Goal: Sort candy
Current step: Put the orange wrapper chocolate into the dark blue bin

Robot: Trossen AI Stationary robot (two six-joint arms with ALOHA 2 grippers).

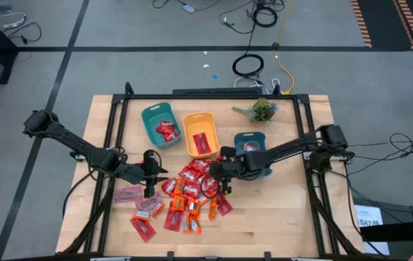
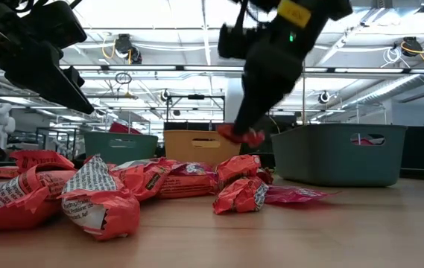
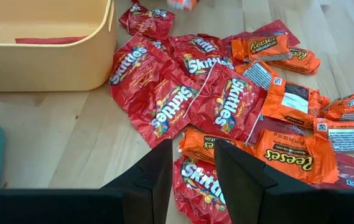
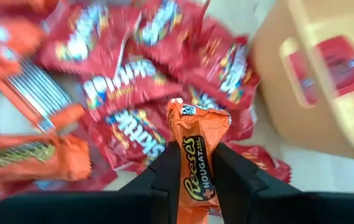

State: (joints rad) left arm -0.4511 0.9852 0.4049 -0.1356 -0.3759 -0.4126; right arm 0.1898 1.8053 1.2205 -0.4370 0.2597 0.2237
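My right claw (image 4: pixel 192 177) pinches an orange candy packet (image 4: pixel 196 152), lifted above the candy pile (image 1: pixel 184 196) at mid-table. Just beside me stands the orange bin (image 1: pixel 199 133), a red packet lying inside; the teal bin (image 1: pixel 160 123) sits beyond it, and a second teal bin (image 1: pixel 250 143) is partly under my own arm. A small plant (image 1: pixel 263 110) stands near the far edge. My left claw (image 3: pixel 189 177) hovers low over the pile's other side, fingers slightly apart, holding nothing. Bare wood lies open along the near edge.
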